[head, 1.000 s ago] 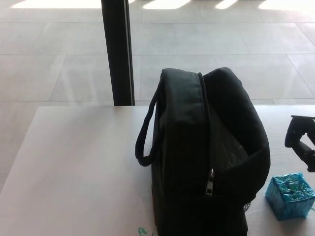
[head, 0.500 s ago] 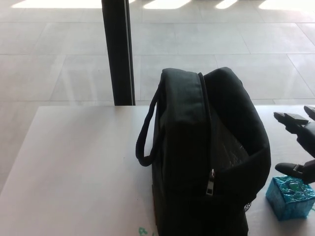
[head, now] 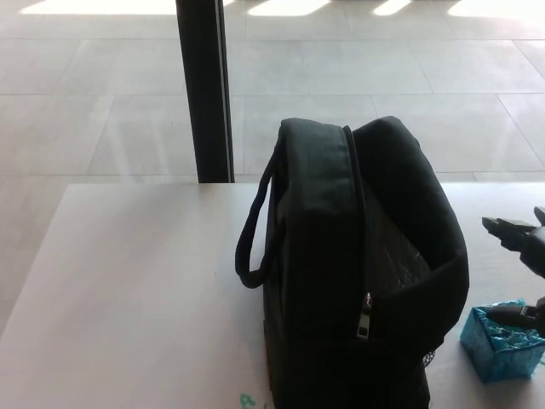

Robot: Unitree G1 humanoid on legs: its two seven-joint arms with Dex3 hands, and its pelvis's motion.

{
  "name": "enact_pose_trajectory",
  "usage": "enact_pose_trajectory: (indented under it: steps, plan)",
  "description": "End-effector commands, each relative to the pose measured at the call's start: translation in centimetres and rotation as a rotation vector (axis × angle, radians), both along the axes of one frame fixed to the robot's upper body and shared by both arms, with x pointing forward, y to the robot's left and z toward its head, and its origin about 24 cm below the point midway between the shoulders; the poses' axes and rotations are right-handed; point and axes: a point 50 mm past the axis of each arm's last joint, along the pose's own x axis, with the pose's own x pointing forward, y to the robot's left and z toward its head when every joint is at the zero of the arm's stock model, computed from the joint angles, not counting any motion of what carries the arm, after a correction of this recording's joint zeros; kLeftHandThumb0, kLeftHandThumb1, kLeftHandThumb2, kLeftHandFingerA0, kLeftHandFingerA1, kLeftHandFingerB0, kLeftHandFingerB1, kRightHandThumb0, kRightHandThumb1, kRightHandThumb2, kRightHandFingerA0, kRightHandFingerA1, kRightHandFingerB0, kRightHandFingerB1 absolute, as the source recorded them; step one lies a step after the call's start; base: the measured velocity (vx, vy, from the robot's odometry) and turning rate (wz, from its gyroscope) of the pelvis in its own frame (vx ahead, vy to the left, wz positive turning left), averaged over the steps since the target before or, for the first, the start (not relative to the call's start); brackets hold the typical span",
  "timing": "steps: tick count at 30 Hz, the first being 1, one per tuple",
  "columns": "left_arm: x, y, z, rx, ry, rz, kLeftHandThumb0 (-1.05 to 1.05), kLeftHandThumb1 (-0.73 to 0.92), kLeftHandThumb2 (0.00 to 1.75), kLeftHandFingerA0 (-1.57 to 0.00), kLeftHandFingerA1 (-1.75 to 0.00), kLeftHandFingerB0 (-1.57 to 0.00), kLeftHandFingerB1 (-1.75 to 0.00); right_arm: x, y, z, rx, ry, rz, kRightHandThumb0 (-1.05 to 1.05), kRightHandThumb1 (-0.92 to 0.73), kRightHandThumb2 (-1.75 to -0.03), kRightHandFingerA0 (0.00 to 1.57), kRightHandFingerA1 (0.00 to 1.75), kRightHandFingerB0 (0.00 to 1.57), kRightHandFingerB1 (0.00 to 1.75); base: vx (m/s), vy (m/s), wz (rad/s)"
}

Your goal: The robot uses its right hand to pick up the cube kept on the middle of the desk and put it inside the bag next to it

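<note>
Small foil-wrapped cube (head: pixel 502 342) sitting just below the right hand (head: pixel 526 268), beside the bag (head: pixel 362 273); fingers spread, holding nothing. Probably light and stiff but slick and crinkly: best pinched across opposite flat sides.

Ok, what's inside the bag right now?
The bag is unzipped and open toward the right. Only grey lining shows at the opening; the bottom is hidden by its walls. The cube sits outside on the desk.
</note>
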Motion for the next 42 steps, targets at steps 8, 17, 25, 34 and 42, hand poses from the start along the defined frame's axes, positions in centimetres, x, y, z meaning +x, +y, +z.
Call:
enact_pose_trajectory:
  steps: [8,17,25,34,42]
  plan:
    - [-0.4,1.4,1.1,0.025,-0.009,0.040,-0.79,0.67,0.61,-0.35,-0.55,-0.27,-0.40,-4.2,-2.3,-3.1,0.087,0.455,-0.206,-0.97,-0.65,-0.99,0.00,0.21,0.00,0.00,0.00,0.000,0.00]
    - [-0.3,1.3,0.9,0.043,-0.014,0.041,-0.77,0.71,0.59,-0.31,-0.51,-0.27,-0.39,-4.3,-1.9,-5.8,0.283,0.459,-0.342,-0.92,-0.56,-0.84,0.00,0.17,0.00,0.00,0.00,0.000,0.00]
    - [-0.1,1.3,1.0,0.040,-0.013,0.020,-0.76,0.73,0.61,-0.30,-0.53,-0.27,-0.40,-3.0,-1.8,-6.4,0.330,0.418,-0.386,-0.77,-0.46,-0.79,0.00,0.24,0.00,0.07,0.00,0.000,0.00]
    - [0.4,1.0,1.2,0.041,-0.040,0.052,-0.70,0.73,0.60,-0.23,-0.47,-0.27,-0.40,-1.5,-1.1,-6.3,0.357,0.241,-0.390,-0.60,-0.43,-0.77,0.26,0.62,0.00,0.12,0.00,0.000,0.00]
    - [0.8,0.9,1.5,0.054,-0.031,0.028,-0.78,0.55,1.01,-0.33,-0.61,-0.14,-0.46,-1.3,-0.4,-6.7,0.285,0.182,-0.366,-0.43,-0.56,-0.67,0.80,0.74,0.09,0.26,0.00,0.000,0.00]
